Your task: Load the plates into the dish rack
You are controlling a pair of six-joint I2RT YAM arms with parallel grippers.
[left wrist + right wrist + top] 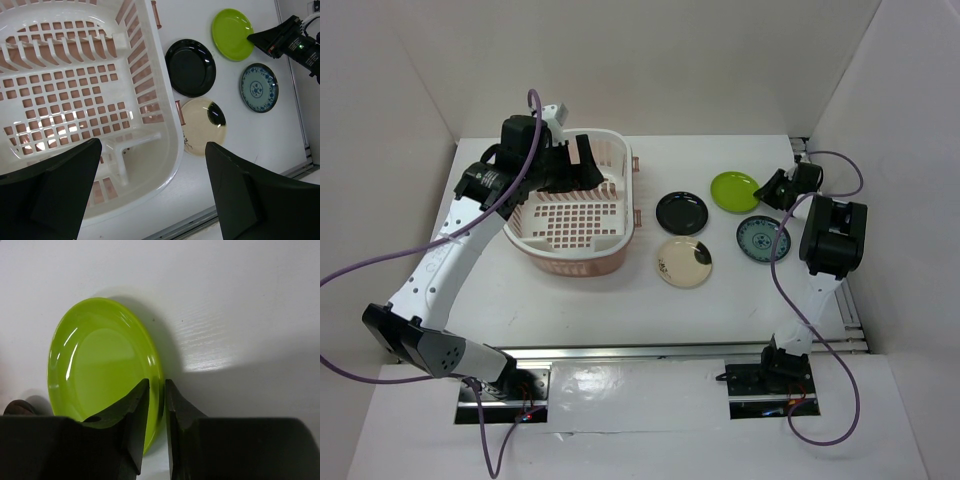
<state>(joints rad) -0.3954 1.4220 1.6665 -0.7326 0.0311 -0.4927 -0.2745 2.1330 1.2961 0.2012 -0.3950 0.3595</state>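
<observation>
The lime green plate (734,190) (100,360) lies flat at the back right of the table. My right gripper (765,190) (156,382) is shut on its right rim, one finger inside the plate and one outside. The black plate (682,211), the cream plate with a dark spot (684,262) and the teal patterned plate (762,238) lie flat near it. The dish rack (630,200) (150,75) stands at the left with nothing in it. My left gripper (578,165) (154,145) hovers wide open over the rack's near rim, holding nothing.
The rack's upright dividers (65,50) run along its far side. White walls close in the table on three sides. A metal rail (650,350) runs along the near edge by the arm bases.
</observation>
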